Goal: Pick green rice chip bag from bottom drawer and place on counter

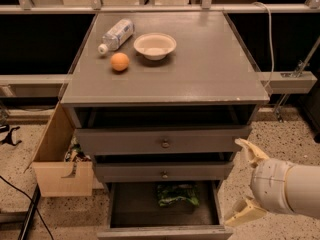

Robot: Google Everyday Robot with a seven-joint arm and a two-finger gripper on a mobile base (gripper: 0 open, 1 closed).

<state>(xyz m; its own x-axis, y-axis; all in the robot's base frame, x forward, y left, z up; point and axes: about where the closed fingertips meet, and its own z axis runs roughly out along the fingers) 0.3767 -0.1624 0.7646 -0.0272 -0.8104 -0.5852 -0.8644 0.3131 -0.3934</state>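
Note:
The green rice chip bag (pixel 176 194) lies at the back of the open bottom drawer (pixel 165 231), partly under the drawer above. The counter (pixel 200 69) is the grey cabinet top. My gripper (pixel 248 181) is at the lower right, beside the cabinet's right edge, level with the lower drawers. Its two cream fingers (pixel 251 151) are spread apart and hold nothing. It is to the right of the bag and apart from it.
On the counter stand a white bowl (pixel 155 45), an orange (pixel 120 61) and a lying plastic bottle (pixel 116 34). Two upper drawers with round knobs (pixel 164 144) are slightly open. A light wooden box (pixel 60 159) stands to the cabinet's left. A cable (pixel 20 204) crosses the speckled floor.

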